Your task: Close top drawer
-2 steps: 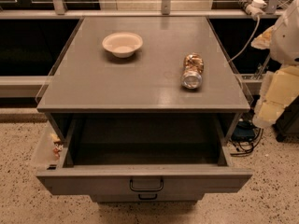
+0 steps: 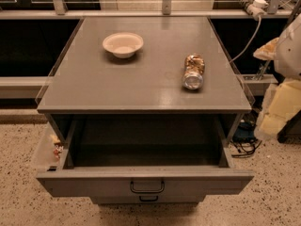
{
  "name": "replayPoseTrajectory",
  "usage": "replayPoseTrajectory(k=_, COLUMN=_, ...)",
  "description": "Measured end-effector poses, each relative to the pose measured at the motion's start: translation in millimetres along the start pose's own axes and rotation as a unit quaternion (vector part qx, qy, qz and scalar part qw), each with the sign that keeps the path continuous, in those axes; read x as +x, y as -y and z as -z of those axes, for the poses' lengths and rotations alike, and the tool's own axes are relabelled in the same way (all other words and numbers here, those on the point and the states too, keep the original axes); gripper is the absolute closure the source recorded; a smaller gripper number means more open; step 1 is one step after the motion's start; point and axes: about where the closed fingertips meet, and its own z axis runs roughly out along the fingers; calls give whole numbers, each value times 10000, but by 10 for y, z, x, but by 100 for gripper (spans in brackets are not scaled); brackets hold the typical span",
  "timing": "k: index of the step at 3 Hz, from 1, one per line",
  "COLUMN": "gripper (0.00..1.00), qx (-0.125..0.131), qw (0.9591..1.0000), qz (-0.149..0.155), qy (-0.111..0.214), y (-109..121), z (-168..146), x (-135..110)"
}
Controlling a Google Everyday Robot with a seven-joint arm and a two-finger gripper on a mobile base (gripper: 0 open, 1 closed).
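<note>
Little moved | top drawer [image 2: 197, 182] open | gripper [image 2: 275, 114] (arm hanging) beside its right

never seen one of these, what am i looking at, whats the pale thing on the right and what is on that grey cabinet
This is one camera looking down at the front of a grey cabinet; where the camera is mounted is not on record. The white and cream shape at the right edge is the robot's arm. Its gripper hangs to the right of the cabinet, apart from the drawer. On the cabinet top are a pale bowl and a can lying on its side. The top drawer is pulled out, with a small loop handle at its centre. The job is to push it shut.
</note>
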Motion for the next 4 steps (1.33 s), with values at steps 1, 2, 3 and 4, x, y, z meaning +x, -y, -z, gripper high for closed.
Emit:
replayPoseTrajectory(k=1, gripper=0, qx=-345, qw=9982, qz=-140, qy=476, y=-397, z=-326, x=-19)
replayPoseTrajectory(k=2, gripper=0, qx=-1177, qw=9871, qz=-421, qy=997, y=-987, z=-866, x=-51)
replayPoseTrajectory(k=3, gripper=5, qx=-1897, qw=9703, qz=-720, qy=1315, y=-1456, z=-1353, x=-84)
replayPoseTrajectory(k=4, gripper=22, qx=-2010, qw=9678, qz=-757, qy=1313, y=-1544, z=-1413, x=-79)
